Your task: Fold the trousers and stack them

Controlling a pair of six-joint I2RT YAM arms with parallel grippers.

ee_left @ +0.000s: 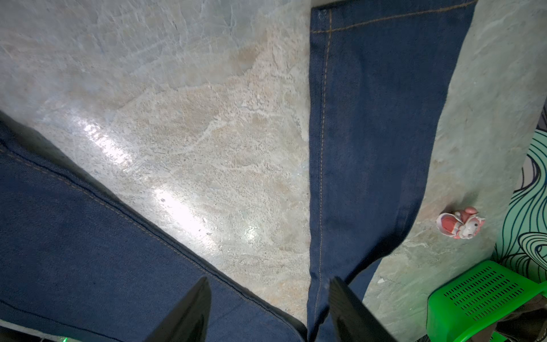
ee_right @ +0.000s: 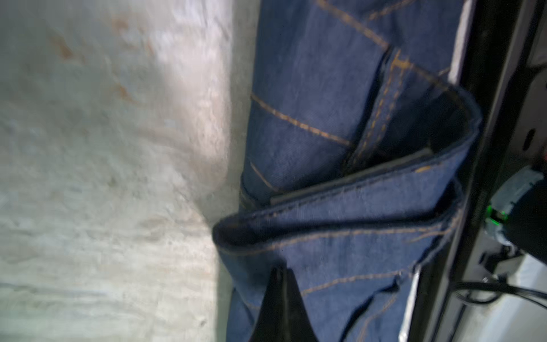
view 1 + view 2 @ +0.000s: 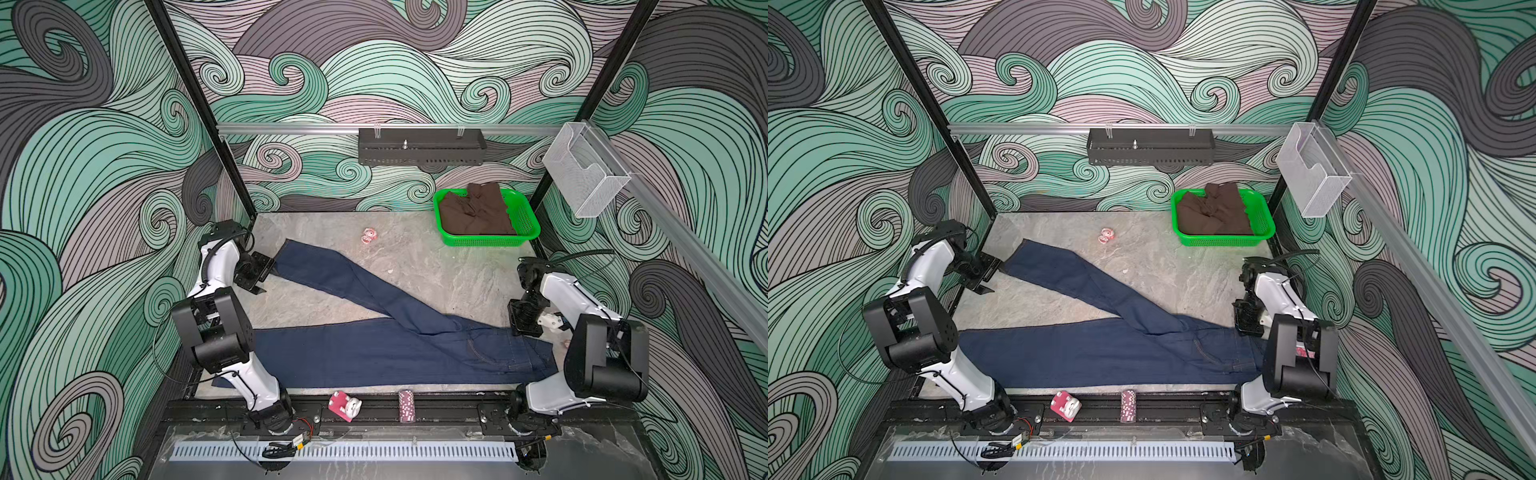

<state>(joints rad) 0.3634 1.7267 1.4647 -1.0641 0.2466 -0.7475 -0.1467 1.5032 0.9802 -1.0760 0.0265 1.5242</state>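
Leg-on-leg fold pending: jeans (image 3: pixel 374 353) flat on surface (image 3: pixel 436 270), waist right, legs splayed left; right claw (image 3: pixel 524 330) pressed together at waist, grip unclear; left claw (image 3: pixel 261 274) spread, must pinch far hem.

The trousers (image 3: pixel 374 349) lie across the table (image 3: pixel 436 270), waist to the right, one leg along the front, the other slanting back-left, with a figurine (image 3: pixel 368 236) behind them and a basket (image 3: pixel 528 224) holding a garment (image 3: pixel 478 212) back-right.

Even light; tabletop (image 1: pixel 165 204) glare; right-wrist blur
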